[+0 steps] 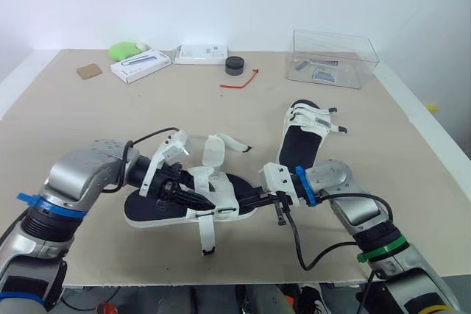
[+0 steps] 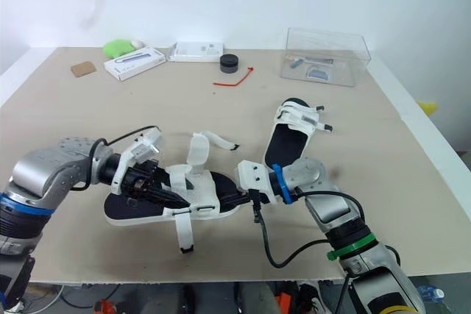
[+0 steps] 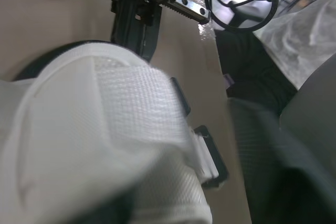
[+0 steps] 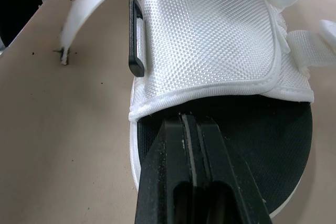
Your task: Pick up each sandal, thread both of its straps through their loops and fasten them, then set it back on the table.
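The near sandal (image 1: pixel 158 211), black-soled with white straps, lies flat near the table's front edge. Its wide front band (image 4: pixel 205 40) carries a black loop (image 4: pixel 136 38). One loose strap (image 1: pixel 206 232) trails toward the front edge, and the rear strap (image 1: pixel 214 152) stands open. My left gripper (image 1: pixel 206 202) reaches in from the heel side and is half open at the front band's strap (image 3: pixel 105 129). From the toe side comes my right gripper (image 4: pixel 191 124), shut, with its tips resting on the black insole. The second sandal (image 1: pixel 302 137) lies further back on the right, its straps across it.
A clear plastic box (image 1: pixel 333 56) stands at the back right. A black round cap (image 1: pixel 235 65), a red tie (image 1: pixel 239 82), two white boxes (image 1: pixel 141 64) (image 1: pixel 200 53), a green object (image 1: pixel 124 50) and a brown card (image 1: pixel 89 71) lie along the back.
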Action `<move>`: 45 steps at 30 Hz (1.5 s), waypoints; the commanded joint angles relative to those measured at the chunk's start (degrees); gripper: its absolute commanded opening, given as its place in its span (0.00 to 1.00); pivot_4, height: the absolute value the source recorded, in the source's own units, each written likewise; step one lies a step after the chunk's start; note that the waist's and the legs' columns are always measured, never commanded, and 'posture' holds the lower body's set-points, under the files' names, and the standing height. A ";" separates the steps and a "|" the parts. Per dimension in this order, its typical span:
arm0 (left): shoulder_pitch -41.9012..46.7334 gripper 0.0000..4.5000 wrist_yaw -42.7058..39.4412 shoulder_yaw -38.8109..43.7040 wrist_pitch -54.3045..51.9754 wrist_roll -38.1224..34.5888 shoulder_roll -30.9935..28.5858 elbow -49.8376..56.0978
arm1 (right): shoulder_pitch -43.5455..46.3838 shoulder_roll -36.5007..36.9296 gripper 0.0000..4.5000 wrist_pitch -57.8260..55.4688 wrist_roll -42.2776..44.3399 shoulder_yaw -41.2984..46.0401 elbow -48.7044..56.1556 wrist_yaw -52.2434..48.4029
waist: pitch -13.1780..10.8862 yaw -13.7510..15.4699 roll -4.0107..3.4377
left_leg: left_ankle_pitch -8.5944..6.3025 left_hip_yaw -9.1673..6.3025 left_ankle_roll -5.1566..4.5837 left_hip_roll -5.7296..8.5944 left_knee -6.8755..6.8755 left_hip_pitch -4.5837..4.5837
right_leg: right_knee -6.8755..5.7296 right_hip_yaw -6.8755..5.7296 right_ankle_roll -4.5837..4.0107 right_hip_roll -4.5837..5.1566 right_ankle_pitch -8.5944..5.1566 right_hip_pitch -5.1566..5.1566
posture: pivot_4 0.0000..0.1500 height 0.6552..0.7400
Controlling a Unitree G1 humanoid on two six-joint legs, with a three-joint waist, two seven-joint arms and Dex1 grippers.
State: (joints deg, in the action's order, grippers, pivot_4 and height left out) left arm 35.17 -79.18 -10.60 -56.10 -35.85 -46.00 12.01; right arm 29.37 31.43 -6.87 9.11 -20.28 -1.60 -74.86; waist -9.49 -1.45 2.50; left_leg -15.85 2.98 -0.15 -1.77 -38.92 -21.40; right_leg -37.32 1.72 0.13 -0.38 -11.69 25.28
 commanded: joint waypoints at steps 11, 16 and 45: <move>-13.80 0.70 -0.67 17.58 -16.18 -21.23 -16.64 13.78 | 1.11 -0.33 0.00 1.31 -0.74 -1.29 -1.91 -1.33 | -0.01 -0.25 -0.01 | 0.00 0.01 0.00 -0.11 0.05 0.03 | -0.01 -0.02 -0.07 0.02 -0.07 0.03 | 1.00 1.00; -24.81 0.70 5.68 21.73 -18.32 -27.36 -14.95 20.86 | 1.47 -0.69 0.00 1.54 -0.81 -1.35 -2.48 -1.62 | 0.00 -0.25 0.01 | 0.01 0.00 0.02 -0.14 0.06 0.06 | -0.05 -0.04 -0.07 0.09 -0.07 0.01 | 1.00 1.00; -22.11 0.70 28.76 7.48 -1.69 -12.02 6.80 11.43 | -0.14 0.53 0.00 0.29 -0.89 -0.94 0.42 -1.13 | 0.04 0.22 0.03 | 0.09 0.00 0.13 -0.02 0.21 0.24 | -0.09 -0.01 -0.24 0.06 0.02 -0.07 | 1.00 1.00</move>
State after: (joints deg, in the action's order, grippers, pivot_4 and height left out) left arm 12.27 -49.96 -2.81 -59.04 -48.09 -39.30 22.85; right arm 29.79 31.29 -6.17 8.72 -20.90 -1.96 -76.06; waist -9.44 -1.23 2.53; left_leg -15.76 2.98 -0.02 -1.79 -38.70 -21.16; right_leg -37.41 1.72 -0.10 -0.31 -11.68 25.21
